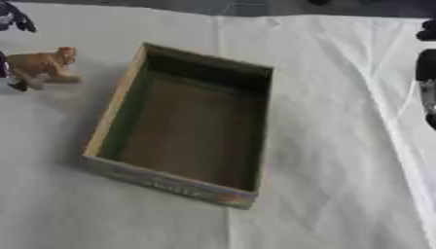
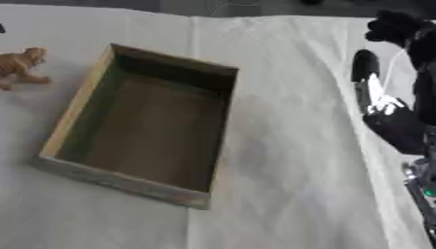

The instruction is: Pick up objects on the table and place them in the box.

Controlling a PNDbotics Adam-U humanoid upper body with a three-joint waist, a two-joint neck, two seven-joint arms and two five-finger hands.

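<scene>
The left hand (image 1: 12,22) shows only as a few dark fingers at the far left edge of the tabletop (image 1: 340,146), in the left eye view. One dark part lies high near the far left corner, and others sit lower, right against the tail end of a small tan toy animal (image 1: 44,65). Whether those fingers are curled on the toy or merely beside it cannot be told, since most of the hand is cut off by the edge of the view.

The right hand (image 2: 393,121) hangs over the right edge of the tabletop, black with a silver patch near the palm. A long dark finger (image 2: 366,73) points toward the far edge, and the other fingers look straight and relaxed, holding nothing. The hand's other black fingers stand above it near the far right corner.

The toy animal stands on its legs near the far left edge, its head turned toward the box (image 1: 111,119), from which it stands a little apart.

The box is an open cardboard tray, rectangular, lying in the middle of the tabletop, set askew so that one short wall faces the near edge. Its inside is brown and bare; the near outer wall carries coloured print that cannot be read.

A white cloth covers the tabletop, with creases running from far to near.
</scene>
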